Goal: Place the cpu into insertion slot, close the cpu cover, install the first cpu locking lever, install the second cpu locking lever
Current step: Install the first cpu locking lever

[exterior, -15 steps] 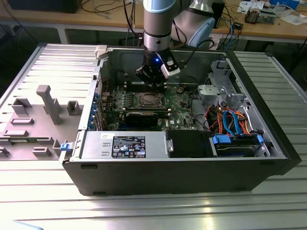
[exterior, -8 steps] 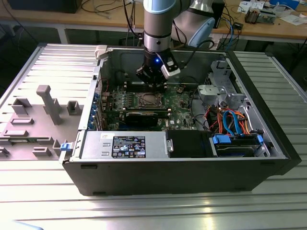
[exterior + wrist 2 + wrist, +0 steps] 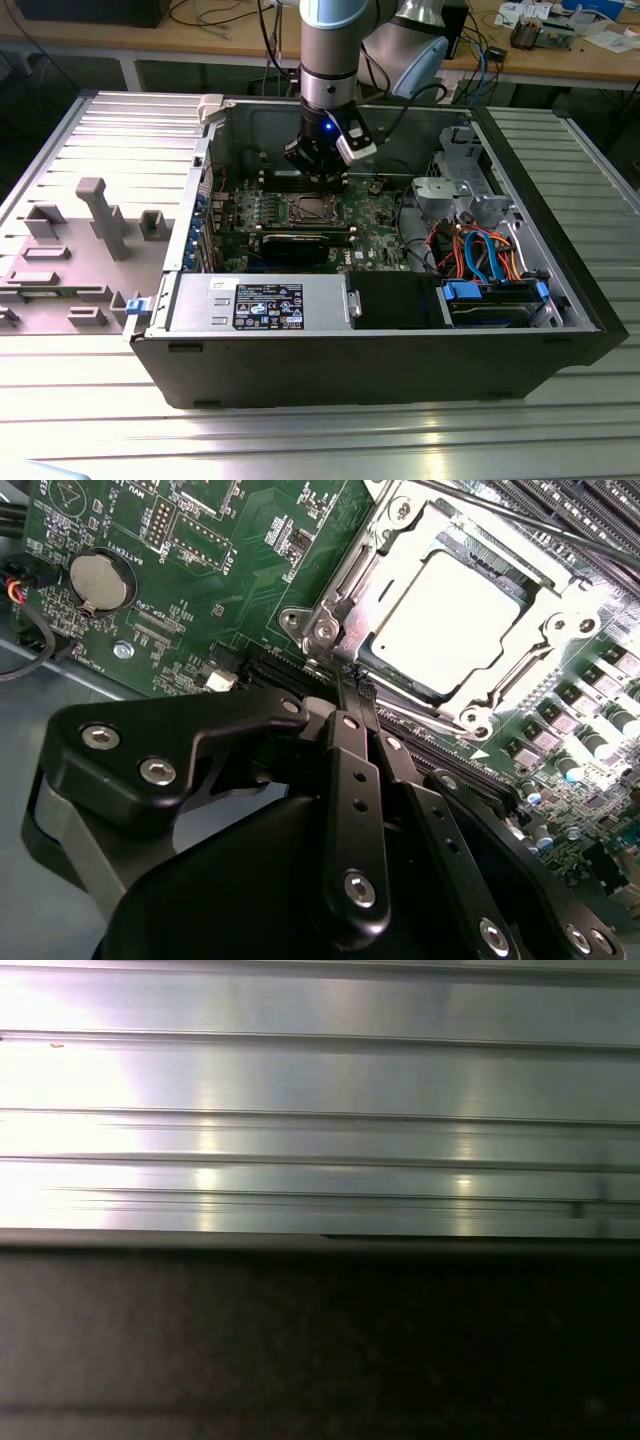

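**CPU seated, cover down, pincer closed at socket edge**

As the second wrist view shows it, the cpu [image 3: 452, 620] lies flat in the insertion slot [image 3: 372, 658], its pale metal top showing through the window of the cpu cover [image 3: 545, 608], which rests down around it. I see my pincer [image 3: 355, 685] with fingers pressed together, empty, its tips at the cover's near edge. In the exterior view the pincer [image 3: 322, 175] hangs just above the socket on the green motherboard [image 3: 375, 215], inside the open computer case [image 3: 400, 370] on the ribbed metal counter [image 3: 320, 440].
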`<state>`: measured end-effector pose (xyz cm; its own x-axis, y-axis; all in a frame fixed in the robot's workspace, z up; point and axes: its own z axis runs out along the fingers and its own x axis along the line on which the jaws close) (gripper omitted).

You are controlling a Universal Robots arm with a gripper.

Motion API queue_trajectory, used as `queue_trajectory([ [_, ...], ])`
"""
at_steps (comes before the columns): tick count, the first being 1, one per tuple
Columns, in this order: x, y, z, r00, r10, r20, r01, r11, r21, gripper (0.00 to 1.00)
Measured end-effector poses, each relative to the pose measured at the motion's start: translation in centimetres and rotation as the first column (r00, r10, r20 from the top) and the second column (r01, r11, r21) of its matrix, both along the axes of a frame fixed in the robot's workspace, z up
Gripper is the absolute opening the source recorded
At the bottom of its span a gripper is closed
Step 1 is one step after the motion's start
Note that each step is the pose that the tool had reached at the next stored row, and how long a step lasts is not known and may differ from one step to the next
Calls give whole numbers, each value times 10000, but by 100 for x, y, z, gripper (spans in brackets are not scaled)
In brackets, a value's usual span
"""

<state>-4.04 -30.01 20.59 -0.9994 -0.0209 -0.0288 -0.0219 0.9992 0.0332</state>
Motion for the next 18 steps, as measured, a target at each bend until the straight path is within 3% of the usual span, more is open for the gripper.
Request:
queue_trajectory([
  [13,0,-1,7,10000,1,0,-1,10000,-4,11],
  [18,2,0,-4,10000,1,-1,-1,10000,-75,11],
])
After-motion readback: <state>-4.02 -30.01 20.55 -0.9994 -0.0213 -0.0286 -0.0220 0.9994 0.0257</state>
